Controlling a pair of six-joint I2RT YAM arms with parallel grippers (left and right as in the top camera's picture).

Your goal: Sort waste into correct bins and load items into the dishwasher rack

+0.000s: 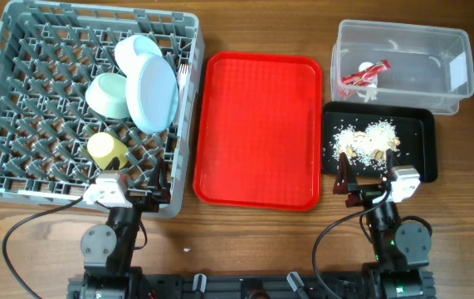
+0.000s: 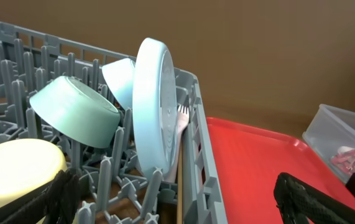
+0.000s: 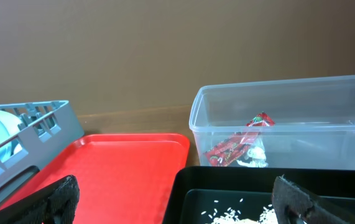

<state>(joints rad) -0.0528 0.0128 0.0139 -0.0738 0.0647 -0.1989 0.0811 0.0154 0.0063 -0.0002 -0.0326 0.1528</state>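
The big grey rack (image 1: 4,124) sits on the left of the worktop (image 1: 245,249). The dishes are in it. The white plate (image 1: 153,93) stands on its edge. The green bowl (image 1: 108,94) lies tipped on its side, touching the plate. The white bowl (image 1: 134,51) is behind them. The yellow cup (image 1: 106,148) is near the front. The white fork (image 2: 182,118) is tucked between the plate and the rack's right wall.

The red tray (image 1: 261,124) lies in the middle.

On the right, the red-and-white wrapper (image 1: 365,75) is inside the clear tub (image 1: 403,31). The rice scraps (image 1: 368,139) lie in the black tray (image 1: 426,145).

The left gripper (image 2: 183,193) is at the front edge of the rack, near the cup. Its fingers are wide apart and hold nothing. The right gripper (image 3: 177,199) is at the front edge of the black tray. It is wide apart too, and holds nothing.
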